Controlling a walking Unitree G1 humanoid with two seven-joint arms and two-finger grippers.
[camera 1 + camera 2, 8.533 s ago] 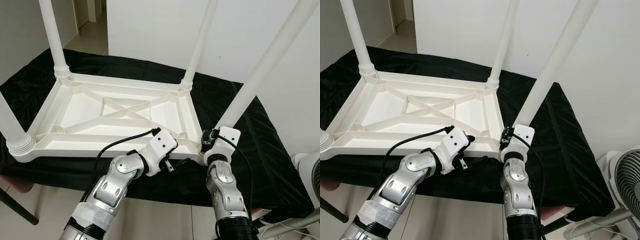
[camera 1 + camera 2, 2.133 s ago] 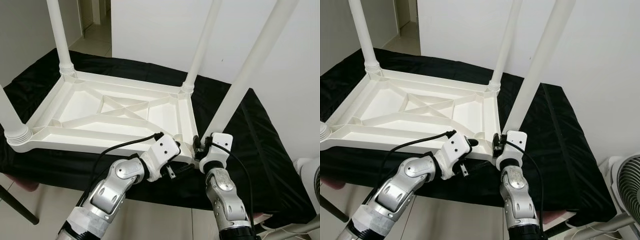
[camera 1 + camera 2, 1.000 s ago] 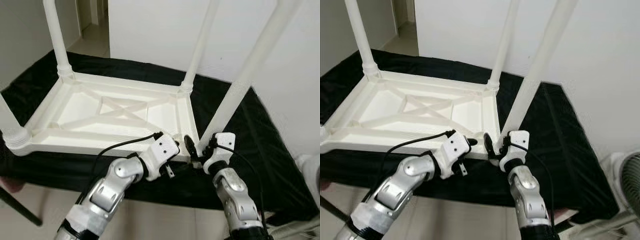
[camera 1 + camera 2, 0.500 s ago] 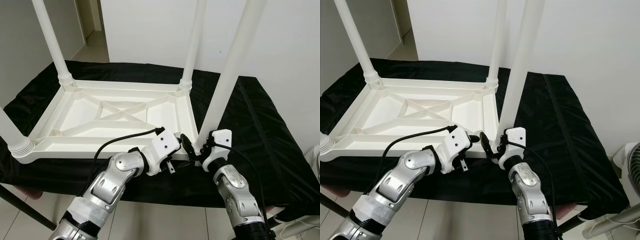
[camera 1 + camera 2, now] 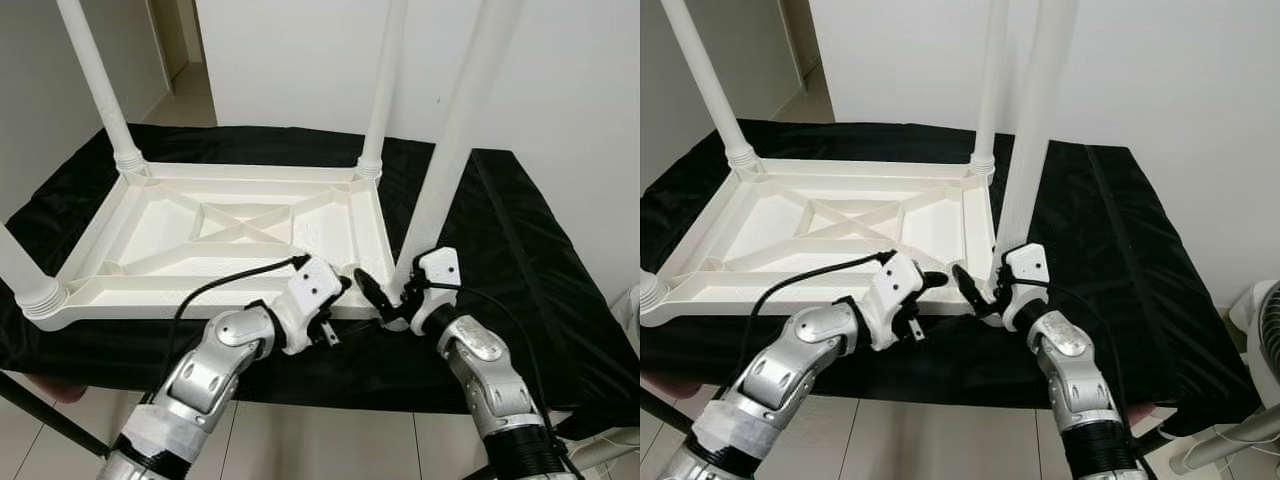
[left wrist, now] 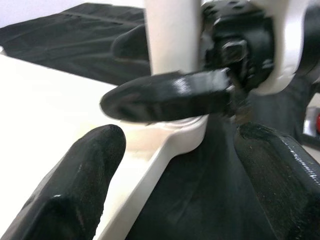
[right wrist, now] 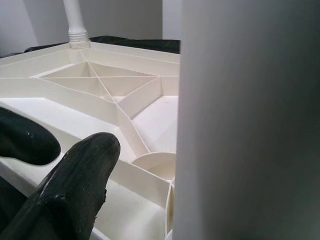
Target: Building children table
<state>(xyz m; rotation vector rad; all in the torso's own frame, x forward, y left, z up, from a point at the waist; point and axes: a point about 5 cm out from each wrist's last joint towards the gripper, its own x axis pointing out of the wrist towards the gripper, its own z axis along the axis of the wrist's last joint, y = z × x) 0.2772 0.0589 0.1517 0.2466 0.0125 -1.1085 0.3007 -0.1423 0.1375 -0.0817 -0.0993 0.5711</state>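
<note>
Children's table found upside down on a black cloth, ribbed underside facing up. Four white legs noted standing upright from the corners: far left leg, far right leg, near left leg and near right leg. All four seated in their sockets to appearance; tightness of the threads not verifiable from here.

Right gripper located at the base of the near right leg. Fingers spread apart, one on either side of the leg; in the right wrist view, near finger standing off the leg with a gap between. Not clamped.

Left gripper positioned at the table's near edge, just beside that same corner. Fingers wide apart, holding nothing, straddling the rim without pinching it.

Assessed as late in the assembly: legs fitted, nothing loose lying on the cloth. Judged outstanding: confirmation that the near right leg is fully home, then turning the table over onto its feet. Risk noted for that turn: long legs, a table reaching the cloth's near edge, and a fan close by on the right.
</note>
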